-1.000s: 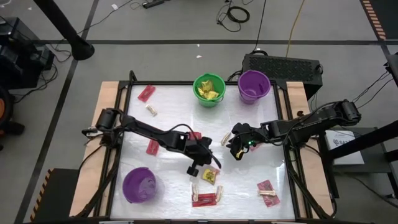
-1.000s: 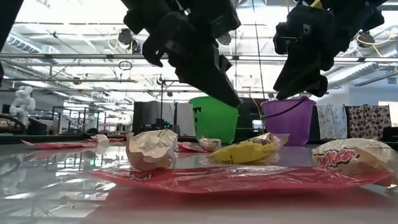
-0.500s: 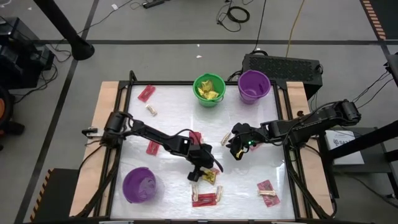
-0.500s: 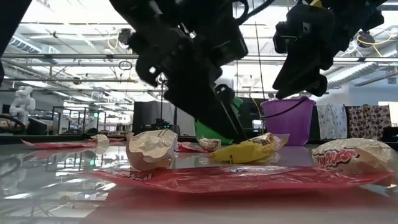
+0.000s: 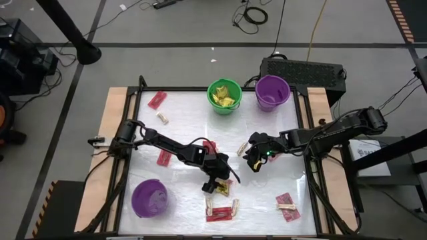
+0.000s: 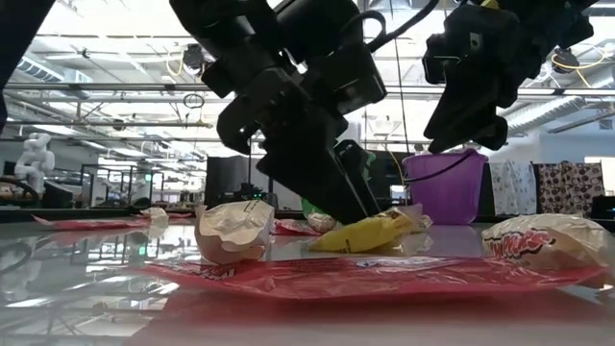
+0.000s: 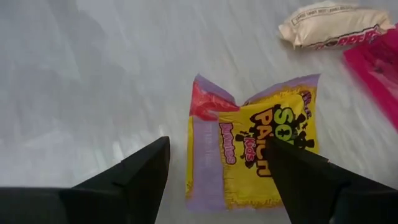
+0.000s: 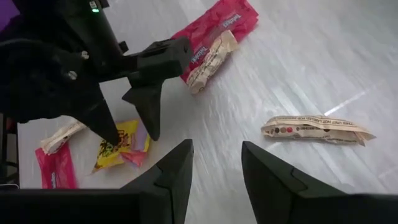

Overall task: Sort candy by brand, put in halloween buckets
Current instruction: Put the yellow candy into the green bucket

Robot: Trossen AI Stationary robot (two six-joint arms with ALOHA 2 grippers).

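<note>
A yellow candy packet lies flat on the table near the front middle. My left gripper is open and low over it, one finger on each side of its purple-edged end. My right gripper is open and empty, above the table right of centre. The green bucket, which holds yellow packets, and a purple bucket stand at the far edge. The second purple bucket stands at the near left. My left gripper comes down slanting from above, with one fingertip at the yellow packet's upper face. I cannot tell whether that fingertip touches it. The other finger stands over bare table beside the packet. The packet lies on the table.
Red packets and tan pieces lie scattered. More red and tan candy lies near the front edge. The table has raised wooden side rails.
My left gripper has gone down and a little toward the table's near right, from above the table onto the yellow packet, its fingers opening. In the low view the packet's raised end now sits lower beside the finger.
</note>
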